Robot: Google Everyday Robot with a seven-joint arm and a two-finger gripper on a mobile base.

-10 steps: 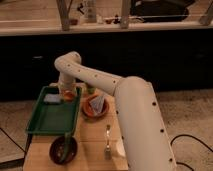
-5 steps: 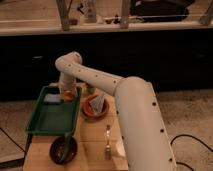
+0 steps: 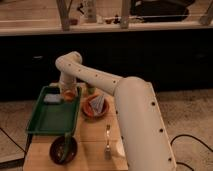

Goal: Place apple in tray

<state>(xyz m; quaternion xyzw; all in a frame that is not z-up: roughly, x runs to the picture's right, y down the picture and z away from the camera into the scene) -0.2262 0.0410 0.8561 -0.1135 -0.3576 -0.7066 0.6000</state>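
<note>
The dark green tray [image 3: 50, 120] lies on the left of the wooden table. The orange-red apple [image 3: 68, 95] is at the tray's far right corner, just inside the rim. My gripper [image 3: 67, 90] hangs straight over the apple at the end of the white arm [image 3: 100, 80], which reaches in from the right front. The arm's end hides the top of the apple. A pale blue-grey item [image 3: 52, 98] lies in the tray to the left of the apple.
An orange bowl with grey contents [image 3: 95, 106] sits right of the tray. A small green item [image 3: 91, 90] stands behind it. A round dark bowl [image 3: 63, 149] is at the front left. A fork [image 3: 107, 141] lies on the table [image 3: 90, 135].
</note>
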